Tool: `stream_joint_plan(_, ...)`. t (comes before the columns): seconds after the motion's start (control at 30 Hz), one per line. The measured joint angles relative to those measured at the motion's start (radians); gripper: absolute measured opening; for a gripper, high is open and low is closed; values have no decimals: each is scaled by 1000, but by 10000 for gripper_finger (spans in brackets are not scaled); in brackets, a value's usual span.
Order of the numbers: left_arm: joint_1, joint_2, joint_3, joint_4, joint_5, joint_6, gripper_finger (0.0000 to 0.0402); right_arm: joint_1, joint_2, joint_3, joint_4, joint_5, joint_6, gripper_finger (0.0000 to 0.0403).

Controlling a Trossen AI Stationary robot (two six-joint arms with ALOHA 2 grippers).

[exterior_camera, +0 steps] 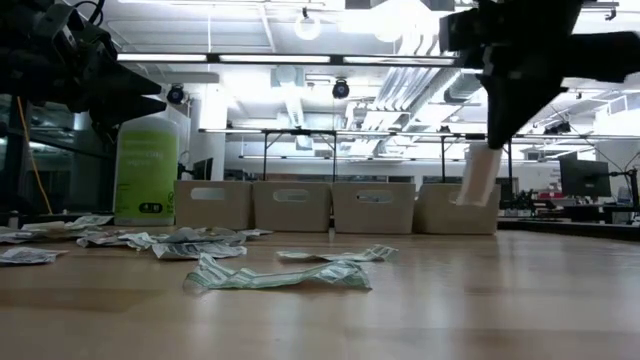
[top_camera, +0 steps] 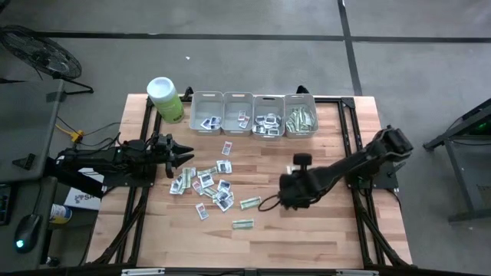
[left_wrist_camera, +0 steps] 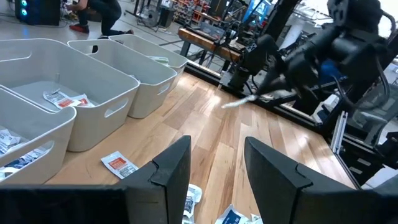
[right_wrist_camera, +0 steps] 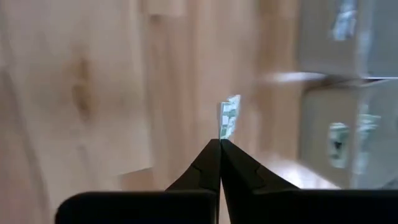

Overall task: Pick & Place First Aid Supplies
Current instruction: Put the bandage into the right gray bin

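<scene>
Many small flat packets (top_camera: 207,184) lie loose on the wooden table's middle, and two green-and-white strips (top_camera: 249,203) lie nearer the front. My right gripper (top_camera: 297,176) hangs above the table to the right of that pile, shut on a green-and-white strip (exterior_camera: 480,178). My left gripper (top_camera: 182,156) stands open and level at the table's left, just left of the pile, with nothing between its fingers (left_wrist_camera: 174,171). My right gripper pinches one end of the strip (right_wrist_camera: 225,132) between its two shut fingertips. The fingers slant downward from above. The strip hangs below them, tilted a little, clear of the table, with its free end (exterior_camera: 472,200) lowest.
Four grey bins (top_camera: 253,113) stand in a row along the far edge, each with packets inside. A lime-green canister with a white lid (top_camera: 165,98) stands left of them. Bare wood lies at the table's front and right.
</scene>
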Motion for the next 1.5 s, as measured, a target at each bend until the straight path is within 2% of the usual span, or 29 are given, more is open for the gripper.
stream_joint_plan(0.2,0,0,0,0,0,0,150,-69,-90,-94,0,203,-23,0)
stream_joint_plan(0.4,0,0,0,0,0,0,150,-136,-124,-136,-16,417,-45,0)
stream_joint_plan(0.57,0,0,0,0,0,0,150,-205,-173,-184,-9,512,-136,0)
stream_joint_plan(0.67,0,0,0,0,0,0,150,-273,-203,-236,32,536,-246,0)
stream_joint_plan(0.8,0,0,0,0,0,0,150,-380,-243,-323,171,530,-458,0)
stream_joint_plan(1.03,0,0,0,0,0,0,150,-518,-272,-463,588,535,-880,0)
stream_joint_plan(1.13,0,0,0,0,0,0,150,-562,-272,-511,736,502,-1018,0)
stream_joint_plan(1.27,0,0,0,0,0,0,150,-615,-272,-557,847,489,-1113,0)
stream_joint_plan(1.5,0,0,0,0,0,0,150,-655,-272,-559,860,474,-1142,7)
